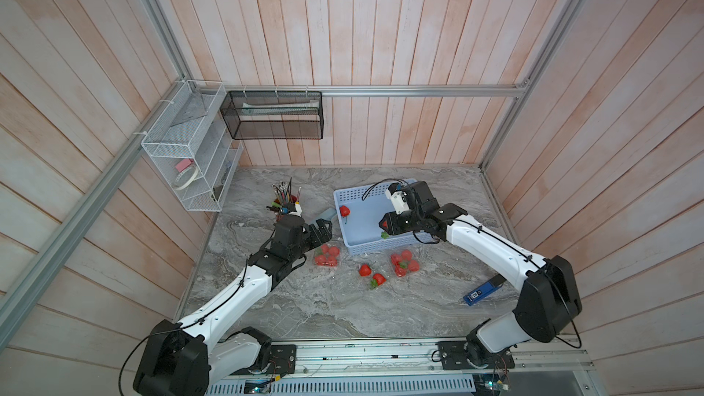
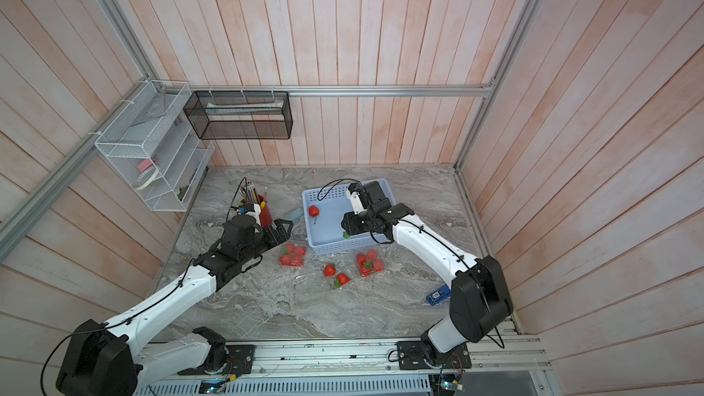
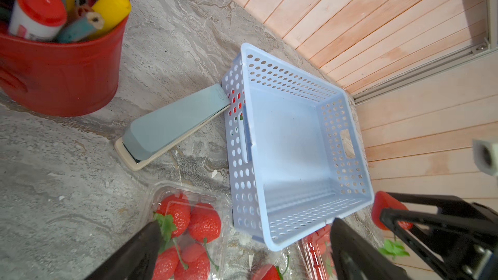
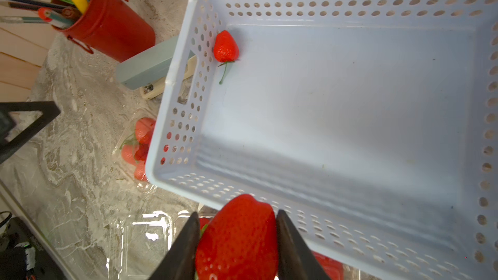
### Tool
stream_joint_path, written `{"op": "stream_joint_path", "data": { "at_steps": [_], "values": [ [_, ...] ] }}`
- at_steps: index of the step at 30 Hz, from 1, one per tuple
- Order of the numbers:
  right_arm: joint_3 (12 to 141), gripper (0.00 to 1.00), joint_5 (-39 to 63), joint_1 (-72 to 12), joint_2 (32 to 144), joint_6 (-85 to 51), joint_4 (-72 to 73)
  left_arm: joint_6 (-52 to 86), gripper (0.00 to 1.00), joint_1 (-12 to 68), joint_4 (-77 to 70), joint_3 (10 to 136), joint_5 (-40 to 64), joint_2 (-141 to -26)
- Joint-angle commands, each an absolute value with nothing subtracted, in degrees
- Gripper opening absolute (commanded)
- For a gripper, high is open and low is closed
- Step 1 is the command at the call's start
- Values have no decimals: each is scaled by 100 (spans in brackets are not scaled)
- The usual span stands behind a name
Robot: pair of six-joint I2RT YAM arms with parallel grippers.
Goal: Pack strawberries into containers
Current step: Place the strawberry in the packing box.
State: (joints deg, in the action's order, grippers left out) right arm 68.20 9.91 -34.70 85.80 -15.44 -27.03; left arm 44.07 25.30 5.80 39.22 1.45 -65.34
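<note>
Right pincer (image 4: pixel 237 212) jaws are closed partway on a glossy red strawberry (image 4: pixel 237 241), pinching its flanks. They hold it above the near wall of the light-blue perforated plastic basket (image 4: pixel 350 4), seemingly high enough to clear the rim on the way to the clear plastic clamshell container (image 1: pixel 371 275) in the middle, where two berries lie and room seems free. Left pincer (image 3: pixel 246 223) gapes wide and empty near the left filled clamshell (image 3: pixel 172 185), probably to stay out of the way. Only the right wrist view shows the grip plainly; in both top views the arm mostly hides it, yet they alone show all three containers in full. Another strawberry (image 1: pixel 344 211) lies against the basket's left wall.
</note>
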Motion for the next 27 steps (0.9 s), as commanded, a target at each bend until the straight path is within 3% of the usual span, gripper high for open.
{"op": "stream_joint_path", "data": {
  "at_steps": [1, 9, 19, 22, 24, 27],
  "values": [
    [6511, 6, 795, -3774, 8181, -1663, -2856, 4456, 99, 2557, 722, 3981, 54, -6451],
    [5489, 6, 958, -4416, 7585, -2108, -2686, 4647, 99, 2553, 626, 3864, 123, -6464],
    [5038, 16, 1105, -4542, 8243, -2241, -1904, 4676, 99, 2562, 623, 3834, 115, -6469],
    [5062, 22, 1019, -4544, 8446, -2236, -1715, 4629, 99, 2566, 645, 3849, 97, -6486],
    [5078, 35, 972, -4544, 8572, -2241, -1597, 4599, 99, 2566, 637, 3872, 88, -6526],
    [5123, 46, 924, -4542, 8741, -2274, -1504, 4562, 99, 2566, 616, 3901, 96, -6595]
  ]
}}
